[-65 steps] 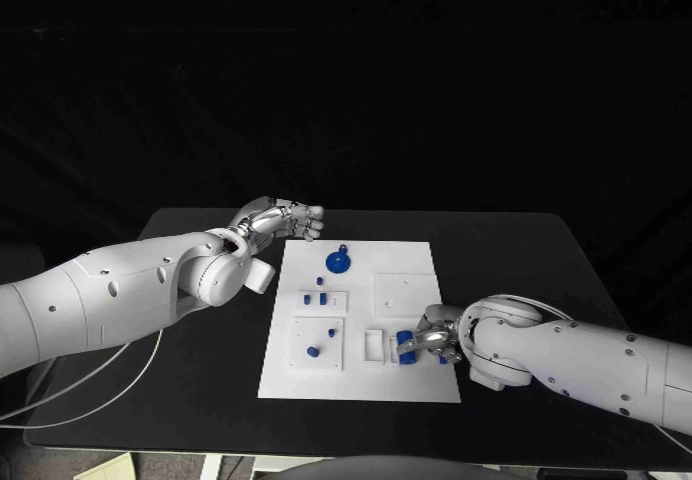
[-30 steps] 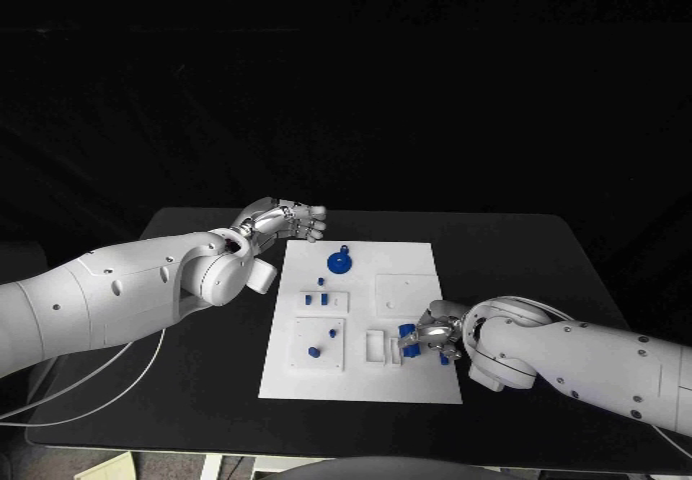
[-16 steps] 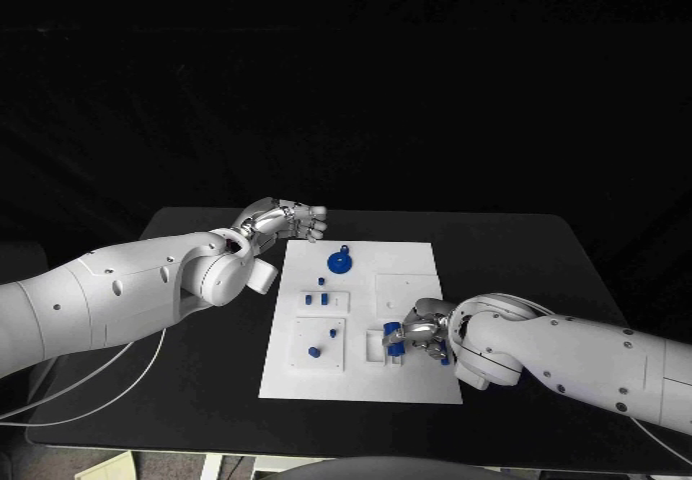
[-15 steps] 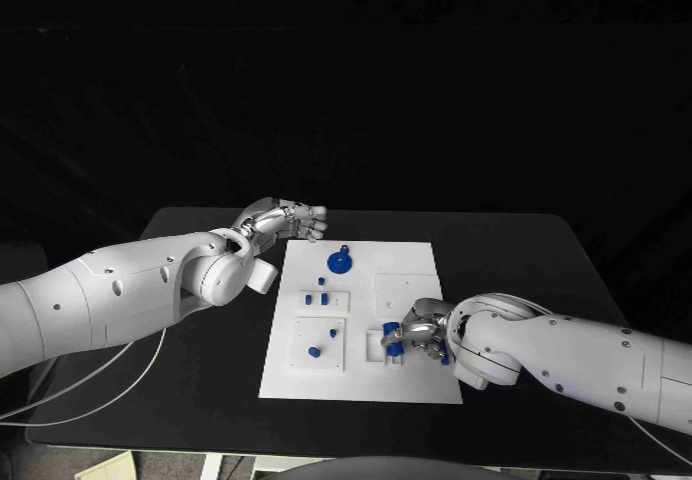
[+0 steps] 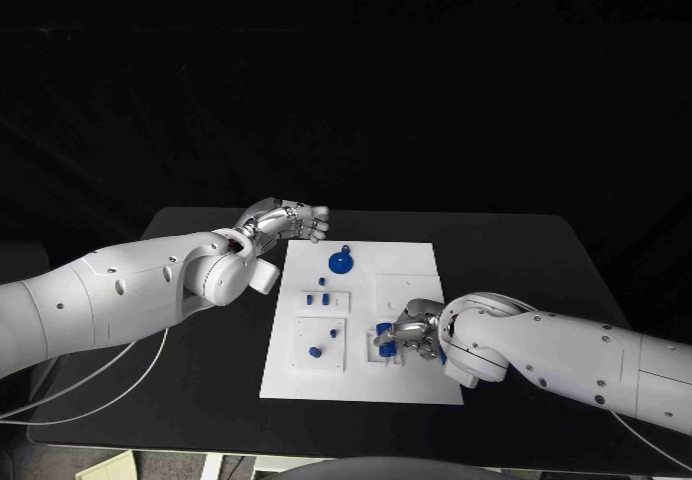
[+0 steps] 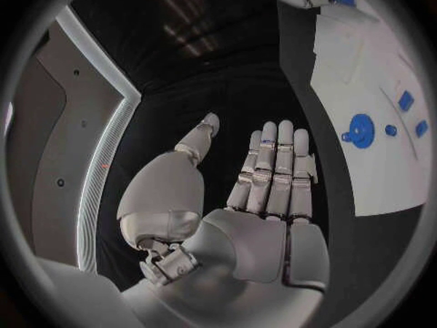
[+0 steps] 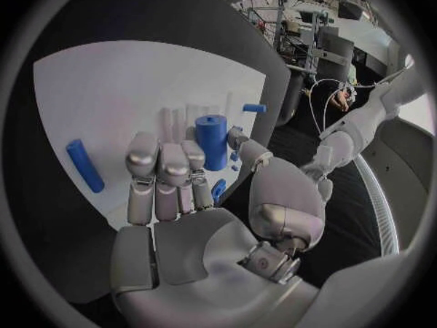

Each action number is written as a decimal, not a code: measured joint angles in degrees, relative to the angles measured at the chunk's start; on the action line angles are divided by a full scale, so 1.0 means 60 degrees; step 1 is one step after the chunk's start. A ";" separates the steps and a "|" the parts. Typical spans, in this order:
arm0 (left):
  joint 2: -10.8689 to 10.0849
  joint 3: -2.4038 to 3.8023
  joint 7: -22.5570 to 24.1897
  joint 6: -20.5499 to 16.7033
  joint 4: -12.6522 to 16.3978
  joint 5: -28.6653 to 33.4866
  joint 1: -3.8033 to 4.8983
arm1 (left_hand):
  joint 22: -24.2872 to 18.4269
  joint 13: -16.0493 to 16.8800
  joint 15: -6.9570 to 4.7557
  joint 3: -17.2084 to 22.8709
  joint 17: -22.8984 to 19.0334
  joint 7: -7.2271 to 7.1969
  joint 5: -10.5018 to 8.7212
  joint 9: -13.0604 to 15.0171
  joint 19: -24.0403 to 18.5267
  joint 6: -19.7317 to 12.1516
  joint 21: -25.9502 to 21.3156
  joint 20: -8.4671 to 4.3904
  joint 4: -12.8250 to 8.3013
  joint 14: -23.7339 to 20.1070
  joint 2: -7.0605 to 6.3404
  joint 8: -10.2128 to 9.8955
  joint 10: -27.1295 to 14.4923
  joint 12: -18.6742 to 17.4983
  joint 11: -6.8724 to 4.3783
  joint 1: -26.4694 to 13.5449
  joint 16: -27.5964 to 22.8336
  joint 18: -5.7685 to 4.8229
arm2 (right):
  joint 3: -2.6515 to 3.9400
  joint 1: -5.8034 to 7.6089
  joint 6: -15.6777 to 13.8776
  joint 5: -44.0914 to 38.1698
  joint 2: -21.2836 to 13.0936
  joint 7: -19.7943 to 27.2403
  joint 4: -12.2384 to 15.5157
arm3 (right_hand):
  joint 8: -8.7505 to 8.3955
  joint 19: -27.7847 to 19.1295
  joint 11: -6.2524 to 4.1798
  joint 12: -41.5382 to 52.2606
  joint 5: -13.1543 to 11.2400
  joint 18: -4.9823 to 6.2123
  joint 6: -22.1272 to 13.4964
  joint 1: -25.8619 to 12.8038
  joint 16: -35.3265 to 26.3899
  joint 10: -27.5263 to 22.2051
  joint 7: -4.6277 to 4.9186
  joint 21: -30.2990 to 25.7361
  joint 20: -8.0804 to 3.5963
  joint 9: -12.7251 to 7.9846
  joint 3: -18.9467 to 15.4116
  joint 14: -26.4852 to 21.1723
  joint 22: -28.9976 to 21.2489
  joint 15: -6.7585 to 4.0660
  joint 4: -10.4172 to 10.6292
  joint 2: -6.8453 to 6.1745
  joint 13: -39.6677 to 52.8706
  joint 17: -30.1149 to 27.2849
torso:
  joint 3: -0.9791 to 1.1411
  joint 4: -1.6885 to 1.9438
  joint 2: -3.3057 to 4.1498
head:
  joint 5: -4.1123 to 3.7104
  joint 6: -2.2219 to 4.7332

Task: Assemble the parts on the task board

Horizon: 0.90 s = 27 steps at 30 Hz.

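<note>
The right hand (image 7: pixel 196 197) is pinching a blue cylinder (image 7: pixel 211 141), its long axis lying level over the task board (image 5: pixel 418 262). The left hand (image 6: pixel 264 189) is held in the air, fingers pressed together, holding nothing.

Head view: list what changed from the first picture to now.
The right hand has slid leftward along the near part of the white task board, carrying a blue cylindrical part in its fingers toward the slotted white holder. The left hand, beside the board's far left corner, and the round blue knob stayed put.
</note>
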 measured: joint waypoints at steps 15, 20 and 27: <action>-0.0002 0.0000 -0.0009 0.0007 0.0002 0.0011 0.0000 | -0.0001 0.0001 0.0000 0.0000 0.0008 0.0000 0.0000 0.0001 0.0000 0.0001 0.0000 0.0000 0.0000 0.0000 -0.0001 0.0000 0.0000 0.0000 0.0000 0.0001 -0.0037 -0.0007 | -0.0057 -0.0014 0.0170 0.0042 0.0115 0.0008 -0.0098 | -0.0007 0.0016 -0.0033 -0.0038 0.0000 0.0000 0.0002 -0.0079 0.0000 -0.0032 0.0002 0.0000 0.0018 -0.0012 -0.0027 0.0016 0.0000 0.0016 -0.0025 -0.0005 -0.0018 -0.0009 | -0.0002 -0.0008 0.0001 | 0.0059 -0.0041; -0.0002 0.0000 -0.0012 0.0009 0.0003 0.0013 0.0000 | 0.0006 0.0002 0.0000 0.0000 0.0017 0.0001 0.0000 0.0001 0.0000 0.0001 0.0000 0.0000 0.0000 0.0000 -0.0001 0.0000 0.0000 0.0000 0.0000 0.0001 -0.0037 -0.0014 | -0.0065 -0.0014 0.0202 0.0043 0.0110 0.0008 -0.0078 | -0.0007 0.0017 -0.0033 -0.0038 0.0000 0.0000 0.0002 -0.0087 0.0000 -0.0032 0.0002 0.0000 0.0020 -0.0013 -0.0027 0.0016 0.0000 0.0016 -0.0025 -0.0013 -0.0017 -0.0009 | -0.0003 -0.0012 0.0001 | 0.0071 -0.0049; -0.0004 0.0000 -0.0015 0.0011 0.0003 0.0015 0.0000 | 0.0005 -0.0007 0.0000 0.0000 0.0017 0.0001 0.0000 0.0001 0.0000 0.0001 0.0000 0.0000 0.0000 0.0000 -0.0005 0.0000 0.0000 0.0000 0.0000 0.0005 -0.0037 -0.0056 | -0.0073 -0.0016 0.0243 0.0043 0.0106 -0.0004 -0.0063 | -0.0007 0.0031 -0.0033 -0.0038 0.0000 0.0000 0.0002 -0.0110 0.0000 -0.0032 0.0002 0.0000 0.0035 -0.0022 -0.0027 0.0017 0.0000 0.0017 -0.0025 -0.0036 -0.0017 -0.0015 | -0.0001 -0.0012 0.0001 | 0.0082 -0.0049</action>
